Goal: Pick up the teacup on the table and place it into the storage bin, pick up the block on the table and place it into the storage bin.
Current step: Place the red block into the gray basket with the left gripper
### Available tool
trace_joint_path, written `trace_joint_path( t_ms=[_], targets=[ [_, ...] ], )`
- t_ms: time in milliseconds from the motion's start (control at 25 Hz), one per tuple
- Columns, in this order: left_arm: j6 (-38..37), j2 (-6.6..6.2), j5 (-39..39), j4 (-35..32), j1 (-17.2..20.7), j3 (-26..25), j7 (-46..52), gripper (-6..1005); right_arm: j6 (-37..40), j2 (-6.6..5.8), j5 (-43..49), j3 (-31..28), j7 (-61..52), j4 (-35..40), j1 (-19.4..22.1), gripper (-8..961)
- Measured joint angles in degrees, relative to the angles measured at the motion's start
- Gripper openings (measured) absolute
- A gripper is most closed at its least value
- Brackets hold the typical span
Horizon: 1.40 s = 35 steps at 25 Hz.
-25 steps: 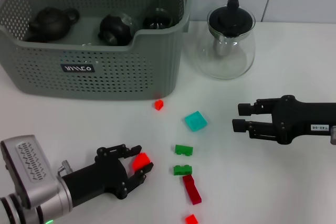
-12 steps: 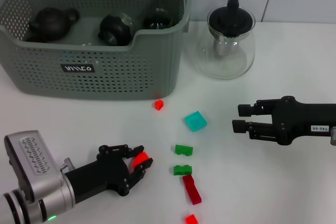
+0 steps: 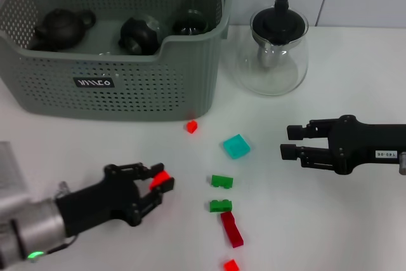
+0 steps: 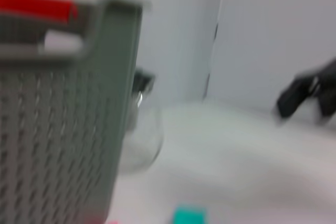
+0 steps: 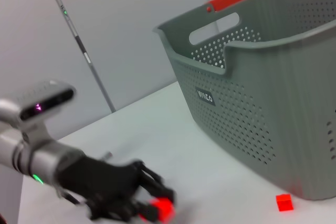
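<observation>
One small red plastic block sits clamped in our left gripper jaws; next we carry it to the grey-green perforated storage bin. Right gripper idles, jaws apart.

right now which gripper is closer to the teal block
Right. The right gripper hangs open just to the right of the teal block, level with it. The left gripper is farther off, nearer the robot and to the left, shut on a red block.
</observation>
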<state>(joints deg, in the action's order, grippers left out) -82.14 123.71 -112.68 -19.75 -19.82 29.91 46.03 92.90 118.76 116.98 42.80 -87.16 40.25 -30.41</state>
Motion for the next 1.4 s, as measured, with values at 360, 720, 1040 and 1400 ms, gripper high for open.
trace_joint_path(
  t_ms=[360,720,1040,1400],
  targets=[
    [-32.08,-5.63,6.48,-17.31,-3.57,-15.56,27.54,356,0.0,0.07,0.01,0.0,0.08,0.0,-0.29,519],
    [-5.69,-11.33,4.95,-26.2,-16.81,-9.51,52.2,399,0.04,0.24,-0.01,0.04,0.04,0.0,-0.31,520],
    [16.84,-9.7,-8.72,-27.79,-19.76,8.22,63.84,437,0.0,0.3,-0.01,-0.01,0.04,-0.07,-0.69,520],
    [4.18,-5.31,9.33,-34.7,-12.31,0.68,57.15,585,0.03,0.26,0.0,-0.01,0.07,-0.09,-0.54,521]
  ],
)
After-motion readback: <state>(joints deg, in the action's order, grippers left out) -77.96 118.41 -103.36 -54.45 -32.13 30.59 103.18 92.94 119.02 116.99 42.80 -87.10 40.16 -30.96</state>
